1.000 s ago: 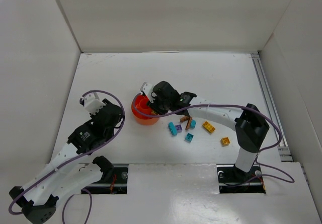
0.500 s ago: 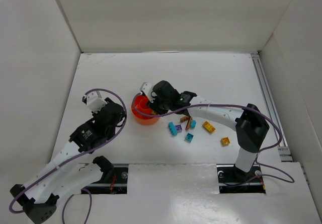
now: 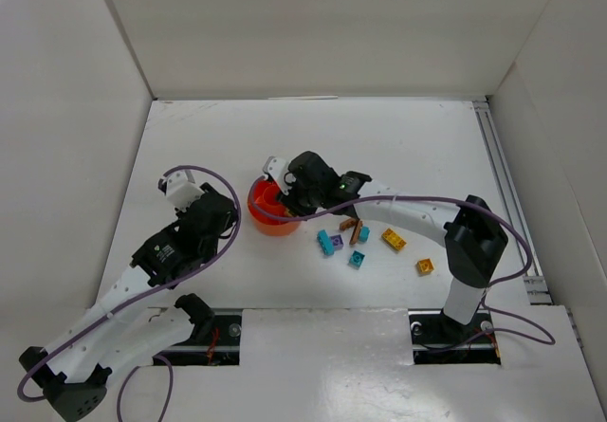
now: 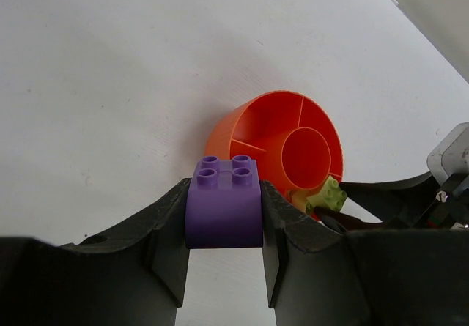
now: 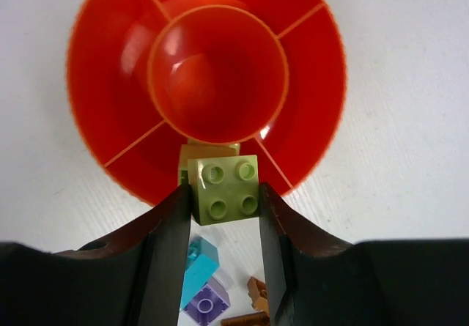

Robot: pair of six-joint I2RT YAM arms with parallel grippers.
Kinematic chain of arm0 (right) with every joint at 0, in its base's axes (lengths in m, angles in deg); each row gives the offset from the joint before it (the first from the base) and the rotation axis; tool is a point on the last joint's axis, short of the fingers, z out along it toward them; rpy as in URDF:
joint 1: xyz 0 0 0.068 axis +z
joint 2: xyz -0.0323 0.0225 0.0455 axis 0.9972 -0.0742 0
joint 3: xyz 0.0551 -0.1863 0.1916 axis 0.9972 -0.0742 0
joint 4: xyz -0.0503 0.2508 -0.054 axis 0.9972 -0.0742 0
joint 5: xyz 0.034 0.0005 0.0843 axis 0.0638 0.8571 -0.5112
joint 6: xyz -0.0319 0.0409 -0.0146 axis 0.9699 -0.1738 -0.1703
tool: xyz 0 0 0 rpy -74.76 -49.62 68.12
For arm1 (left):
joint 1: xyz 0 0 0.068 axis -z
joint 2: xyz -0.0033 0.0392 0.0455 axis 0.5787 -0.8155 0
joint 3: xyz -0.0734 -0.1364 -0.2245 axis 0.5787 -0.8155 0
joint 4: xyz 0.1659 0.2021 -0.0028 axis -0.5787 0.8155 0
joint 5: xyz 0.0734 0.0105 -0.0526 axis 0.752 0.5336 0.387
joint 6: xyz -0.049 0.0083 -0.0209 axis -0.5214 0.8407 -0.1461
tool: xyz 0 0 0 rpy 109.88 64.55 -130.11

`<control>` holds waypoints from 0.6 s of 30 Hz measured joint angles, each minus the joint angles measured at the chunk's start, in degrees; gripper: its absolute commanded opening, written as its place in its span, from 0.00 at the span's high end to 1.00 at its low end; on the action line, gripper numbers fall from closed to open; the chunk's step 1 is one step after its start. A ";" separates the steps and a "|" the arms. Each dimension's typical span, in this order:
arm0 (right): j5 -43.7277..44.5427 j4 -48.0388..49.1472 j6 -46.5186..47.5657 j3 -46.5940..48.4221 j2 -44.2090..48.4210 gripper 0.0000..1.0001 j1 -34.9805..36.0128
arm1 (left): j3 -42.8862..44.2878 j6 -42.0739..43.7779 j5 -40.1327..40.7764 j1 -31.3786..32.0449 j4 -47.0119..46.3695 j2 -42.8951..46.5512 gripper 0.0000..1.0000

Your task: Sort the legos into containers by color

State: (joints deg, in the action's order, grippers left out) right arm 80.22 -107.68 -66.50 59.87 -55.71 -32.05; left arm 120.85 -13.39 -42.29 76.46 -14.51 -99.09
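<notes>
The orange dish (image 3: 268,211) stands left of the table's centre, with wedge compartments around a round hub (image 5: 216,73). My left gripper (image 3: 226,221) is shut on a purple brick (image 4: 224,201) and holds it just short of the dish's near left side (image 4: 242,132). My right gripper (image 3: 285,202) is shut on a pale yellow-green brick (image 5: 223,189), over the dish's near rim. That brick also shows in the left wrist view (image 4: 327,194). Another pale brick (image 5: 209,152) lies in the wedge under it.
Loose bricks lie right of the dish: teal (image 3: 325,243), purple (image 3: 337,241), brown (image 3: 356,228), teal (image 3: 358,258), and orange-yellow ones (image 3: 394,240) (image 3: 425,266). White walls enclose the table on three sides.
My left gripper has moved a little forward and right, towards the dish, with the purple brick. The right gripper has stayed over the dish.
</notes>
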 measured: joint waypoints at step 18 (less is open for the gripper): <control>-13.29 -2.19 2.84 0.24 0.94 0.96 -5.09 | 0.00 1.86 -1.09 0.00 -2.14 0.00 0.92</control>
State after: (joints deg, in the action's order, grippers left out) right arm 66.93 -109.86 -63.66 60.11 -54.77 -37.14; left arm 120.85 -11.54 -43.38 76.46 -16.65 -99.09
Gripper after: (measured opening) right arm 0.443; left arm 0.333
